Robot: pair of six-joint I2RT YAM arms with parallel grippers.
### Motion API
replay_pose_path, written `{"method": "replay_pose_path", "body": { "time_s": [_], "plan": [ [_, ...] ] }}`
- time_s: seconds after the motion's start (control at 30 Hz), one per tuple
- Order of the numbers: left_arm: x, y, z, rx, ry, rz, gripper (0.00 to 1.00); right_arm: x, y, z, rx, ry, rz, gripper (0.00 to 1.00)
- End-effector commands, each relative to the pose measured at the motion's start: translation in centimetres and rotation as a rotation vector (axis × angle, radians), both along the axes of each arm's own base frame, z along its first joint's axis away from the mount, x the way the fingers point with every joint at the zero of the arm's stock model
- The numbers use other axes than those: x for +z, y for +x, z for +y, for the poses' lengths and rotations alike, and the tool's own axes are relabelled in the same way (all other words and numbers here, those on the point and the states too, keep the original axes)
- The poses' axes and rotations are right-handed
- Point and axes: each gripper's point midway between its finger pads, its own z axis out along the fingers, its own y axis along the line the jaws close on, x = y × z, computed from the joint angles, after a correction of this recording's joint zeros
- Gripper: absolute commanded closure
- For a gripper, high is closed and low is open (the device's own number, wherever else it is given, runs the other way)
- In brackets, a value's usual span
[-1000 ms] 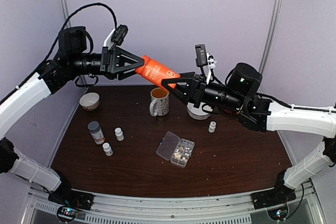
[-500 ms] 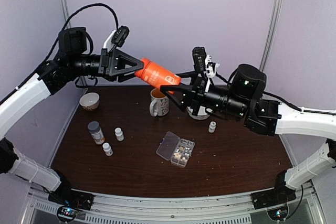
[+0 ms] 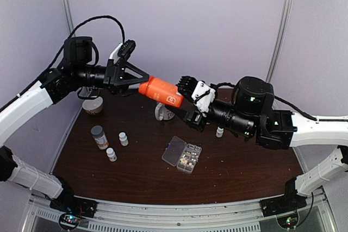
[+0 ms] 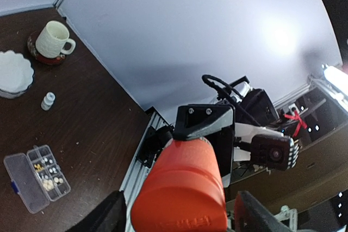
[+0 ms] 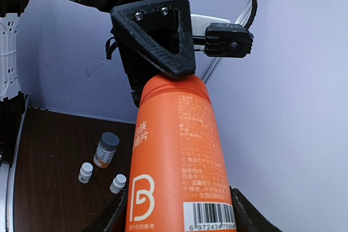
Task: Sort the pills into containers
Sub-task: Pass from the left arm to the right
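- Two arms share the orange bottle (image 3: pixel 160 91) in mid-air. Over the last second my right wrist has rolled and the bottle has levelled out.
- Right jaws pinch the bottle's body. Left jaws sit around its far end, and they are slackening.
- I read this as a cap twist.
- The pills (image 3: pixel 190 159) I can see lie in the open organizer box (image 3: pixel 173 150) on the counter (image 3: pixel 244 167), so sorting waits.

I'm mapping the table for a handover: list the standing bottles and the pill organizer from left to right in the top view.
grey-capped bottle → small white bottle nearer the arms → small white bottle farther back → organizer box → lone small white bottle
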Motion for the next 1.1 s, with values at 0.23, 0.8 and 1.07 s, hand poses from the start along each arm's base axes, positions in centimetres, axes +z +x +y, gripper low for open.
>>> {"method": "replay_pose_path", "body": {
  "time_s": [0.23,0.8,1.07],
  "plan": [
    [4.2,1.8,2.3,0.146,-0.054,-0.392,0.03,1.0,-3.2,-0.3,0.245,0.112,0.276,0.69],
    [-0.2,-6.8,4.5,-0.195,-0.129,-1.725,0.02,1.8,-4.7,-0.4,0.505,0.218,0.799,0.72],
    [-1.6,-6.3,2.6,-0.268,-0.032,-1.934,0.04,2.0,-5.0,0.7,0.543,0.176,0.848,0.72]
  ]
}}
